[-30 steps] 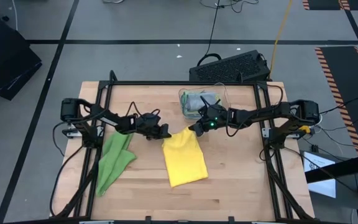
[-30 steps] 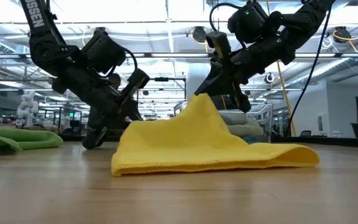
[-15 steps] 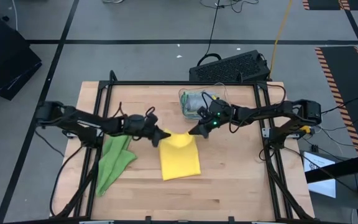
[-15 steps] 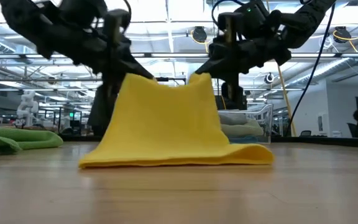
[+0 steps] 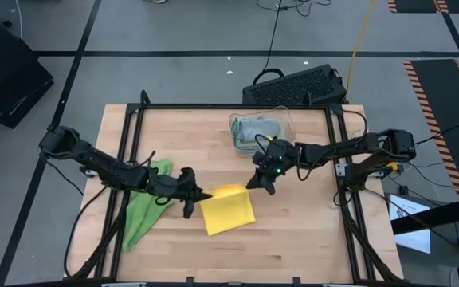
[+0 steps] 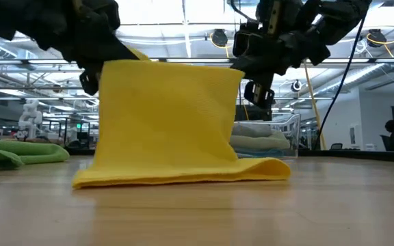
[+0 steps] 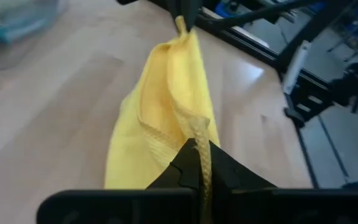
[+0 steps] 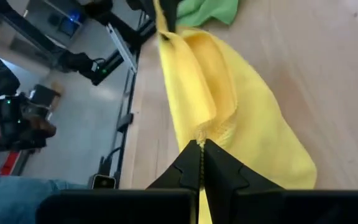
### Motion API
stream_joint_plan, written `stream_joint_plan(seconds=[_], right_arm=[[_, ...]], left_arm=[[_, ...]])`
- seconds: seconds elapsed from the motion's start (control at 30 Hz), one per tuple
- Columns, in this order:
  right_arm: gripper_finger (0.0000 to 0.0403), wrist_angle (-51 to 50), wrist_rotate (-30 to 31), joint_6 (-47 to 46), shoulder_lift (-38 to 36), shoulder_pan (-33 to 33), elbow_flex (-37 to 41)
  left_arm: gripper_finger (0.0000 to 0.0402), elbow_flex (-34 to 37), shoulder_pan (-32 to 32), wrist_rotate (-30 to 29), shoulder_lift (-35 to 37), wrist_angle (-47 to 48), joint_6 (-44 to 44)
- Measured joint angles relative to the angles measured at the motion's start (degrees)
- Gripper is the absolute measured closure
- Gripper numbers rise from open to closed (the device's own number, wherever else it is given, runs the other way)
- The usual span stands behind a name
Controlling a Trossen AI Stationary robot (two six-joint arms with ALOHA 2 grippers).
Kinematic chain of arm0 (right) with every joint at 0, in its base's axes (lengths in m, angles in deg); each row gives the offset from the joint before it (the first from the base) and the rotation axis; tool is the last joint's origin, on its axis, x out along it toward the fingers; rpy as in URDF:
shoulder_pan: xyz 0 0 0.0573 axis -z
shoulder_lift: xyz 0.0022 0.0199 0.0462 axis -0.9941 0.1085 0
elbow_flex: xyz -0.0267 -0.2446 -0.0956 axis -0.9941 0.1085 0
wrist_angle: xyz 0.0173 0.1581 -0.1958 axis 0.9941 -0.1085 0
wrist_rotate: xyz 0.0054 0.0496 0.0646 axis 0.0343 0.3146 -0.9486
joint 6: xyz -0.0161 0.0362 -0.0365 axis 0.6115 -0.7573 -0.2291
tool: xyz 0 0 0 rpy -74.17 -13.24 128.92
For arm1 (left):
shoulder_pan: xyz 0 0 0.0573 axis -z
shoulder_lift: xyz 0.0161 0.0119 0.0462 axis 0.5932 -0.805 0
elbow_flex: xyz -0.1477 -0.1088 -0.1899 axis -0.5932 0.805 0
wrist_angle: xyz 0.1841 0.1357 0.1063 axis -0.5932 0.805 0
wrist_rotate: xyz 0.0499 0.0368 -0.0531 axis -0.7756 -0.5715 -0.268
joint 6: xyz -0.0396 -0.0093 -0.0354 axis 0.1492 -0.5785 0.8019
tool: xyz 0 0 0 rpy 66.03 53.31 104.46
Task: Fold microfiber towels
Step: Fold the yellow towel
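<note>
Fold in progress | yellow towel [image 5: 228,211] at table centre, far edge lifted, near part on the wood | left gripper [image 5: 194,197] and right gripper [image 5: 255,185] each clamped on a corner | green towel [image 5: 143,206] unfolded at left | further cloths in clear bin [image 5: 256,130].

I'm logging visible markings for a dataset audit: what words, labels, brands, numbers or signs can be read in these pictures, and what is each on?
Robot arm: part of a brand name, "…SSEN", likely Trossen.
Sheet beside the table's right edge: print too small to read.
Yellow towel, green towel and clear bin: no visible label.
</note>
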Motion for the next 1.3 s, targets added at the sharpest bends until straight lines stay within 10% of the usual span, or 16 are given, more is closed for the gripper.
stream_joint_plan(seconds=[0.3,1.3], right_arm=[[0.0399,-1.58,10.31,4.67,1.72,-4.66,-0.02],[0.0383,-1.82,3.75,7.94,9.73,-11.49,0.02]], left_arm=[[0.0398,-0.04,2.71,-2.74,-7.75,-1.98,4.91],[0.0342,-2.16,5.51,1.86,-23.54,-14.33,16.37]])
